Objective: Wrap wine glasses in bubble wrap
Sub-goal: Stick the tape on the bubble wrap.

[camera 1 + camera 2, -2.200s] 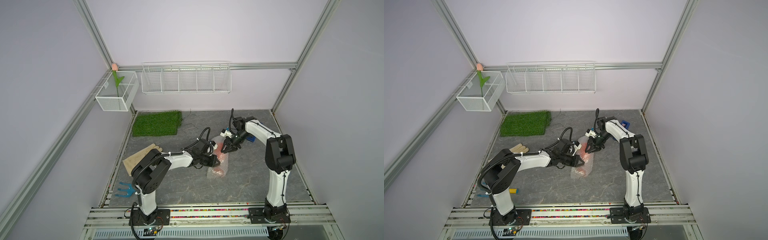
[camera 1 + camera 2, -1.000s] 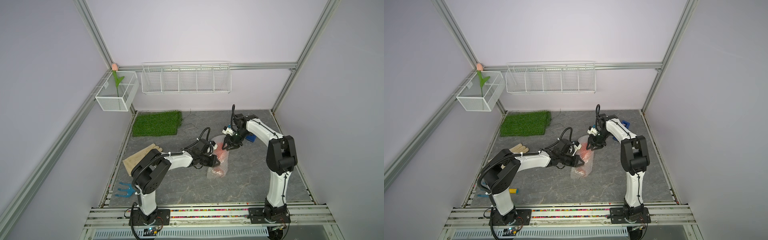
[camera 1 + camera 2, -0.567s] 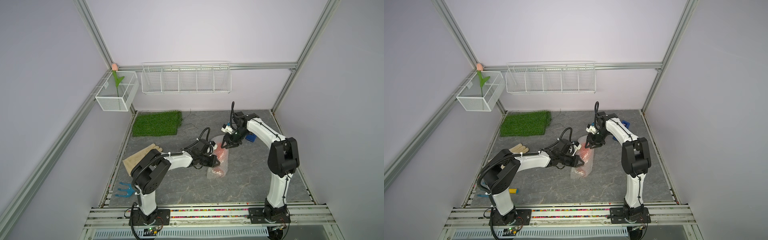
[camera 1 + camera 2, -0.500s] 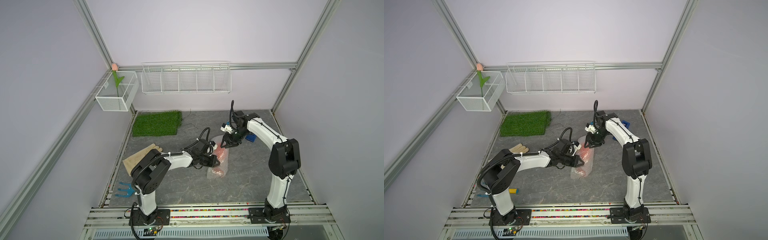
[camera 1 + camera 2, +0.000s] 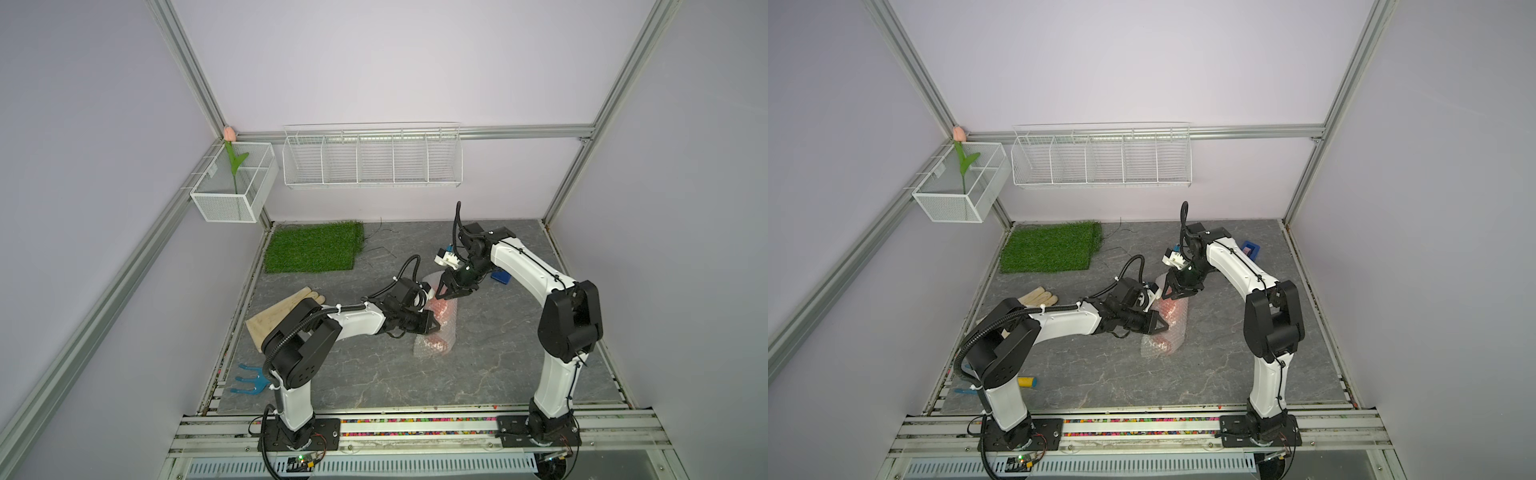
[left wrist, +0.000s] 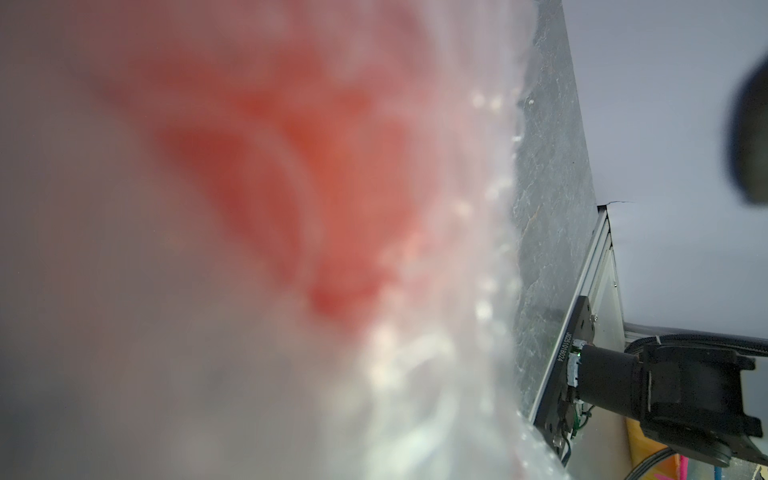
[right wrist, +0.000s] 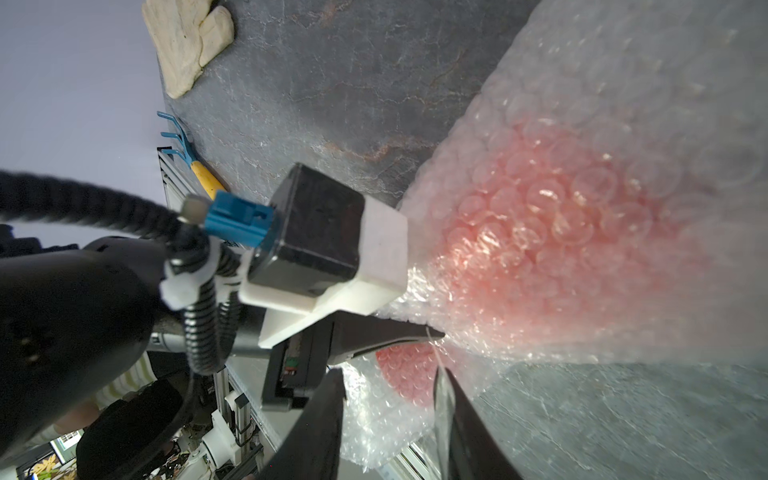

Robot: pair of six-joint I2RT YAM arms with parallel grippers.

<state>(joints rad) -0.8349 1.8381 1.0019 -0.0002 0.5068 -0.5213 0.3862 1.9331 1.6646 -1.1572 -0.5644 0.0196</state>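
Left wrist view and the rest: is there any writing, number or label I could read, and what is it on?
"J025101B024", final characters unsure: printed on the black plate at the table's edge, left wrist view.
Tiny print on the left arm, right wrist view: too small to read.
Top views: nothing readable.

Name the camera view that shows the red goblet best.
The right wrist view: the goblet shows large there, its red clear through the bubble wrap. In both top views it is only a small reddish patch inside the roll. The left wrist view gives only a red blur.
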